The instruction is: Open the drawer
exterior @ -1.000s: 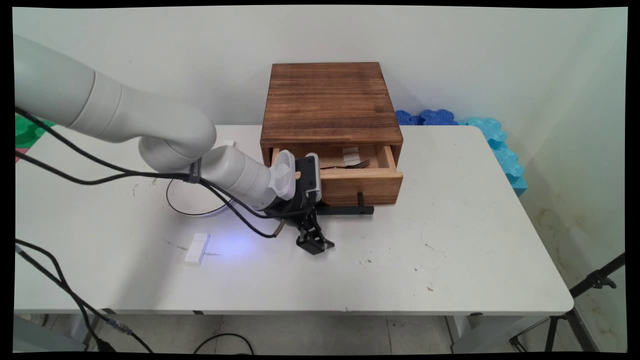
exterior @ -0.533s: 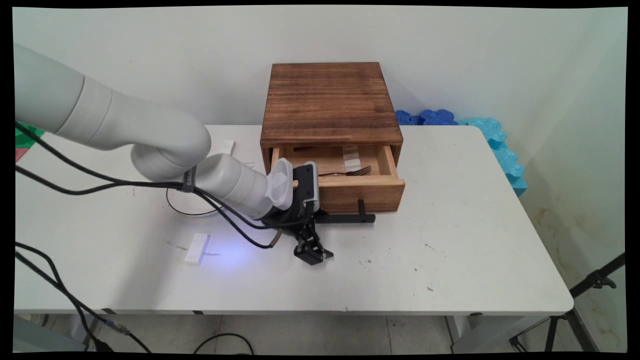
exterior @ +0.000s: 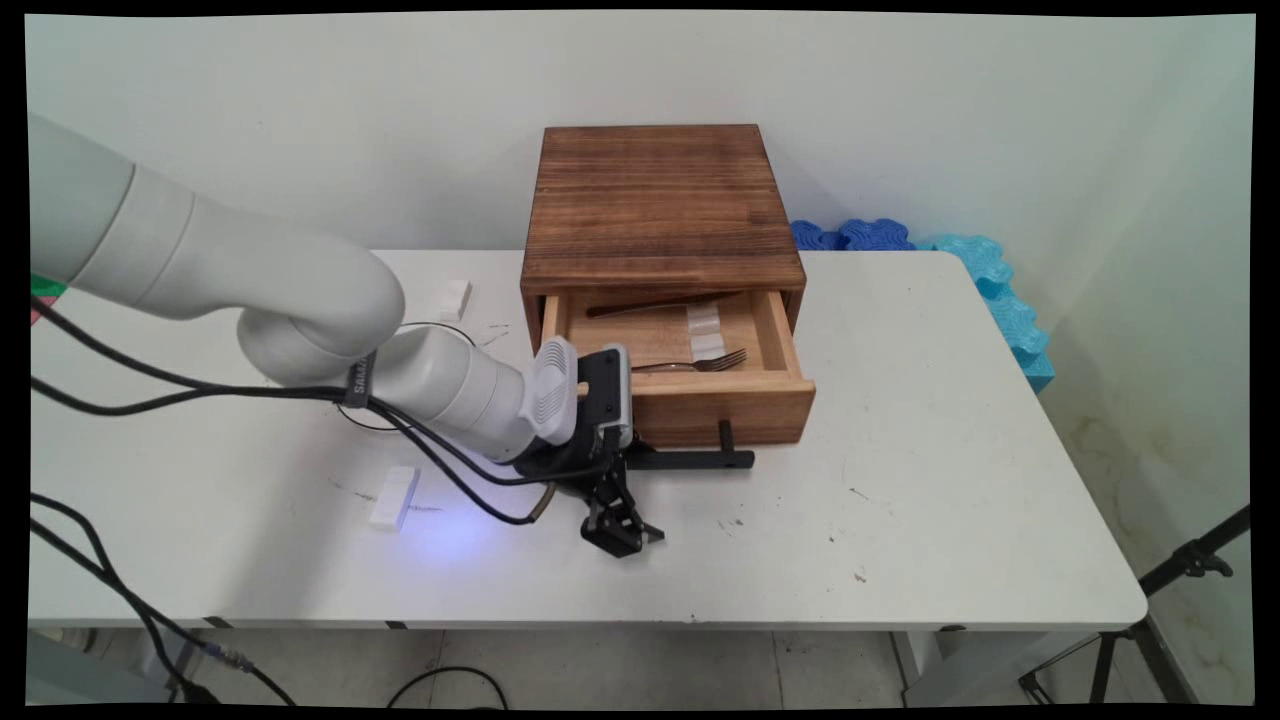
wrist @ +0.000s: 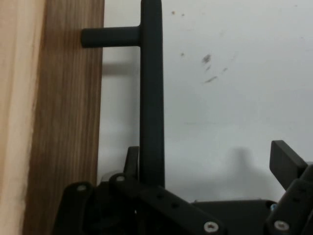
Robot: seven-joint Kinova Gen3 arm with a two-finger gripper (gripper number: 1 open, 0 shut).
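A wooden box (exterior: 660, 200) stands at the back of the table, and its drawer (exterior: 725, 405) is partly pulled out. In the drawer lie a fork (exterior: 700, 362), two small white pieces (exterior: 705, 333) and a dark long utensil (exterior: 650, 305). The drawer's black bar handle (exterior: 690, 460) (wrist: 151, 98) stands off the drawer front. My gripper (exterior: 620, 530) (wrist: 208, 152) is open at the handle's left end. One finger (wrist: 132, 156) sits between the drawer front and the bar, against the bar. The other finger (wrist: 283, 156) stands far off over the table.
A white block (exterior: 394, 497) lies on the table left of the gripper, and a smaller one (exterior: 455, 297) lies near the box's left side. Black cables (exterior: 440, 460) hang from the arm. Blue foam pieces (exterior: 1000, 290) line the table's back right edge.
The drawer has slid further out toward the table's near side, showing more of its inside. The gripper and the handle have moved the same way together.
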